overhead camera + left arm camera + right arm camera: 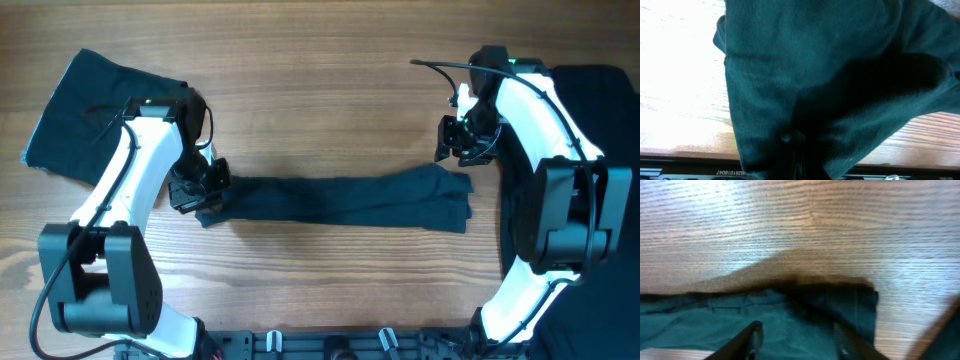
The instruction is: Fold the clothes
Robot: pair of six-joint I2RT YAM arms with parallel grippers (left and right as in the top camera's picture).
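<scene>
Fingers spread apart, the right end effector (pixel 799 339) hovers over one end of a long folded garment (pixel 335 200), whose hemmed corner lies just beside its right finger. At the strip's other end, the left end effector (pixel 200 190) is buried in dark cloth, and it is clamped. A second garment (pixel 75 110) lies on the wooden counter (pixel 330 90) behind the left end effector. A third garment (pixel 605 90) lies outboard of the right one.
</scene>
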